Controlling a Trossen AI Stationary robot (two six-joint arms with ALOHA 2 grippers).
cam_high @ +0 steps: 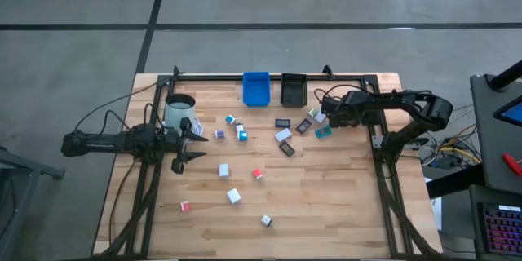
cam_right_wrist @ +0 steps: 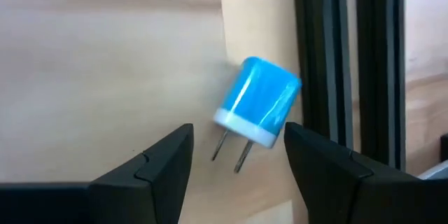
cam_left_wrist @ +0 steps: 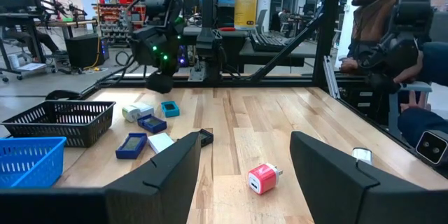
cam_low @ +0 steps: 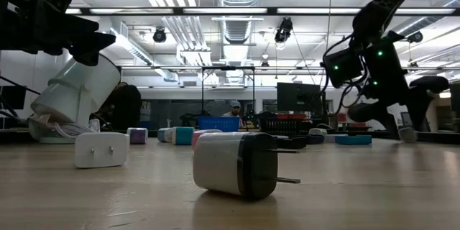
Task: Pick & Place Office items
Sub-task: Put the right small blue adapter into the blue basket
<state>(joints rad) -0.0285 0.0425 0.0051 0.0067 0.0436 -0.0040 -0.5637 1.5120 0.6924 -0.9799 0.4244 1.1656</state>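
Observation:
The office items lie scattered on the wooden table (cam_high: 326, 204): white cubes (cam_high: 234, 196), a red charger (cam_high: 257, 174) and flat rectangles (cam_high: 287, 148). My right gripper (cam_right_wrist: 238, 155) is open and slants down at the table's far right. It hovers over a blue charger (cam_right_wrist: 259, 98) with a white face that lies beside a black rail (cam_right_wrist: 346, 63). The charger's two prongs (cam_right_wrist: 232, 150) point into the gap between the fingertips. My left gripper (cam_high: 186, 143) stands open and level at the table's left, next to the white mug (cam_high: 179, 111), with nothing between its fingers.
A blue bin (cam_high: 257, 88) and a black bin (cam_high: 293, 88) stand at the far edge. A black frame (cam_high: 377, 143) runs around the table. A white charger (cam_low: 102, 149) and a white-and-black one (cam_low: 237, 164) lie near the front edge. A person (cam_left_wrist: 381, 21) sits beyond the table's right side.

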